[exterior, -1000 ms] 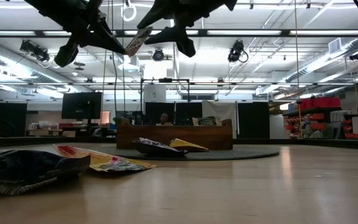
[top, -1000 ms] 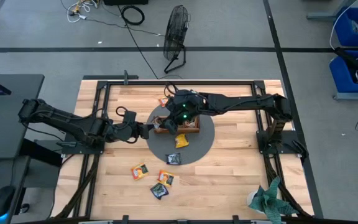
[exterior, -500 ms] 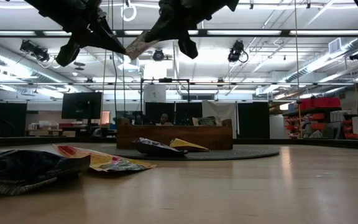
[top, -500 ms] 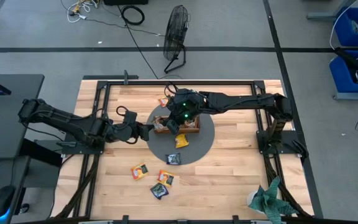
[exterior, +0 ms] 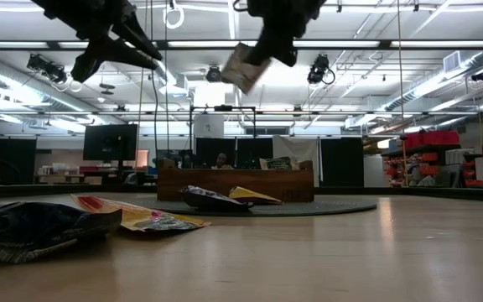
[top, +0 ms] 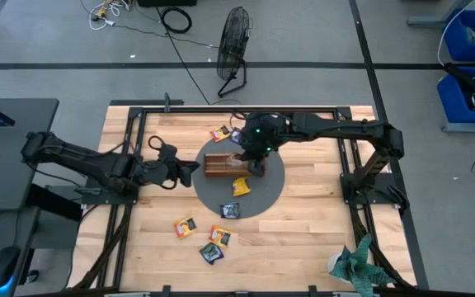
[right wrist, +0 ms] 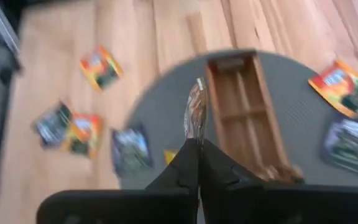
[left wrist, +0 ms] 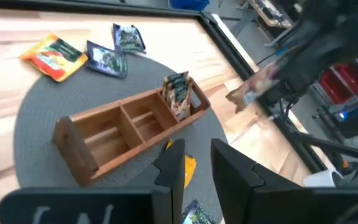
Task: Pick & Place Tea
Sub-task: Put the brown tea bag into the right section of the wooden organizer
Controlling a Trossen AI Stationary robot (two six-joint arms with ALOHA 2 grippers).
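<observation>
Wooden tray lies on the grey mat, long axis running between the arms; left gripper, fingers apart and empty, hovers off the tray's left end; right gripper is pinched on one tea sachet, hanging edge-on above the tray's right end, so the right arm is nearer; compartments lie below and leftward; some other sachets lie close together.
</observation>
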